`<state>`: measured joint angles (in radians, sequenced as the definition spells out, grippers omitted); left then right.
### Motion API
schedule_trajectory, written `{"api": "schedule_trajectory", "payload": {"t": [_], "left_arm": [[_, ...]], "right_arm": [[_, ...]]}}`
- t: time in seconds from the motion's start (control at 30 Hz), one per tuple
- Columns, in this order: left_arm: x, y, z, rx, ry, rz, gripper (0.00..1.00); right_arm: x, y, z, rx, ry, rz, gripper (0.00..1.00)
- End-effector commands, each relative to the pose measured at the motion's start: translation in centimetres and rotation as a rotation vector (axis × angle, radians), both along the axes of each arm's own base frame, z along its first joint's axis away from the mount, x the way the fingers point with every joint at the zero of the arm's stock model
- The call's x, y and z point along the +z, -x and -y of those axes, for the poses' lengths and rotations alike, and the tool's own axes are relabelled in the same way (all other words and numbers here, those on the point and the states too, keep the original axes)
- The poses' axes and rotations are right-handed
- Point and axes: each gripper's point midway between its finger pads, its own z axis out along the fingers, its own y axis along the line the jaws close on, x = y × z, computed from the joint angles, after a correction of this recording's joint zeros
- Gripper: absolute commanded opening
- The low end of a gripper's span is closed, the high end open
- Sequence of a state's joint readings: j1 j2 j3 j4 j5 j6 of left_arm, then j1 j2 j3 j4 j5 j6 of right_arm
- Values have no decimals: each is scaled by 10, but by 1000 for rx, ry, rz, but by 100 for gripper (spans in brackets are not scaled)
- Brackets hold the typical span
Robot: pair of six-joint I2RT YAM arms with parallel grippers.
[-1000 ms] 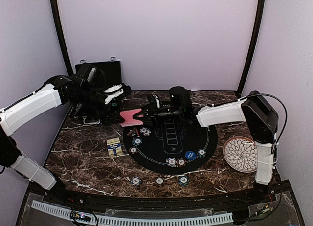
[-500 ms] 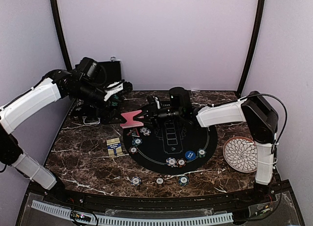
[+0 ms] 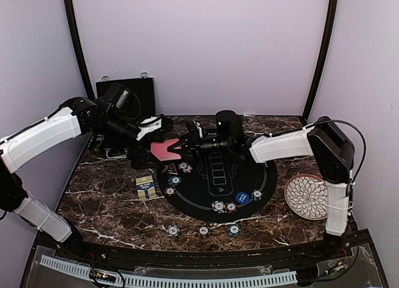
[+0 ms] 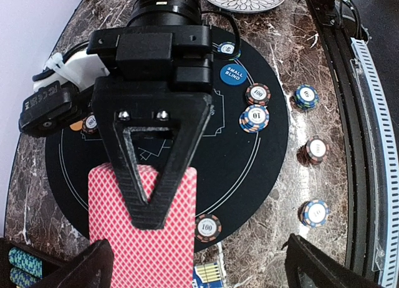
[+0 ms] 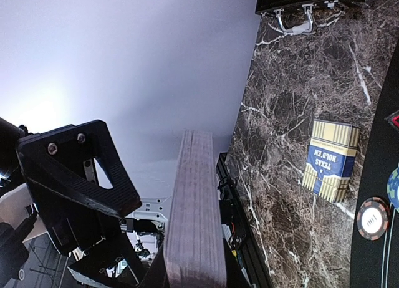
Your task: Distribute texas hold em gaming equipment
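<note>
- At the far left, a black case (image 3: 128,91) with metal latches sits at the back edge of the marble desk (image 3: 106,201).
- The left arm (image 3: 43,135) reaches in just in front of the case. The left jaws are spread wide, one tip on either side of the deck's free end. Whether either tip touches it cannot be told.
- Nearer than those jaws, a blue-and-gold card box (image 3: 145,187) lies flat on the desk, just beside the left rim of the mat.
- The deck of cards (image 3: 163,149) is held in the air over the far-left edge of the round black mat (image 3: 212,191). Its long axis runs left to right, with the free end pointing left. The red-pink lattice back faces up, and edge-on it shows as a thick, squared stack.
- The right jaws pinch the deck's right end across its flat faces. The right arm (image 3: 280,144) stretches in over the mat from the right.
- Edge-striped chips (image 3: 218,206) sit in small stacks on the left and near parts of the mat. Three more sit on the desk towards the near edge. A blue disc (image 3: 242,197) marked SMALL BLIND lies on the mat among them.
- At the far right, a white petal-patterned plate (image 3: 307,196) rests on the desk, apart from the mat.
</note>
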<state>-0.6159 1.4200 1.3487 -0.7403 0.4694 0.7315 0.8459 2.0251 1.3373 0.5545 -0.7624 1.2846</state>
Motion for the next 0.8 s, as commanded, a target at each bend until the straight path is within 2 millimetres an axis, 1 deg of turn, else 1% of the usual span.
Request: {"api": "schedule_trajectory", "payload": {"t": [0.0, 0.1, 0.13, 0.23, 0.37, 0.5, 0.57, 0.67, 0.77], "left_arm": [[0, -7, 4, -10, -1, 45, 99], [-5, -15, 4, -3, -21, 78, 99], [-3, -19, 5, 2, -18, 99, 99], [-8, -21, 5, -1, -32, 107, 99], [-24, -9, 6, -32, -65, 45, 99], [-33, 8, 9, -84, -74, 8, 99], [-37, 12, 12, -96, -88, 3, 99], [-36, 6, 15, -71, -84, 15, 98], [-31, -3, 18, -36, -69, 45, 95]], "right_arm": [[48, 14, -2, 46, -119, 85, 0], [47, 20, 0, 65, -115, 79, 0], [47, 22, 1, 72, -112, 75, 0], [46, 28, 6, 85, -102, 65, 0], [47, 35, 12, 99, -88, 57, 0], [48, 38, 16, 99, -67, 61, 0], [50, 40, 14, 106, -75, 63, 0], [56, 42, 10, 118, -94, 65, 0], [56, 47, 3, 135, -101, 69, 0]]}}
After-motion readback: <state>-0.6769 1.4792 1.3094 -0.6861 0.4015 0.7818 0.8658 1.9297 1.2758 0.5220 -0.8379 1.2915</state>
